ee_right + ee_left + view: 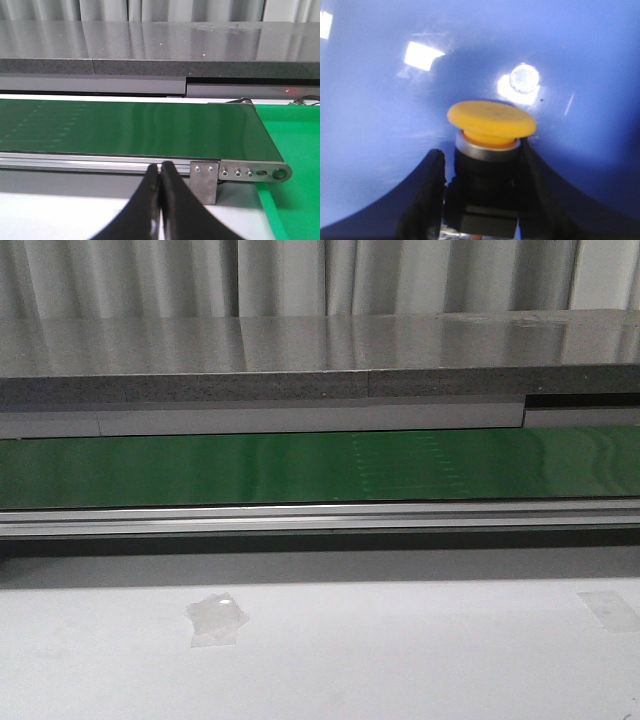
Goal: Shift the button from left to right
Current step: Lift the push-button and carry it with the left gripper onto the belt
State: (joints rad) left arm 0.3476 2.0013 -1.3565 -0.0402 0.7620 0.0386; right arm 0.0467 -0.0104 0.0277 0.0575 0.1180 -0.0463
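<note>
Your left gripper (482,200) clamped the button (491,120) by its black body, yellow cap over a glossy blue surface (375,140): gripped but not yet lifted, by the look of it, with the carry rightward left to do. Your right gripper (160,200) sat pinched together, empty, before the green conveyor belt (125,130). The front view showed neither arm.

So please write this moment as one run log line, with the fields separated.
left gripper: shut on button, over blue surface | right gripper: jaws shut, empty, facing green belt | front view: no arm visible
</note>
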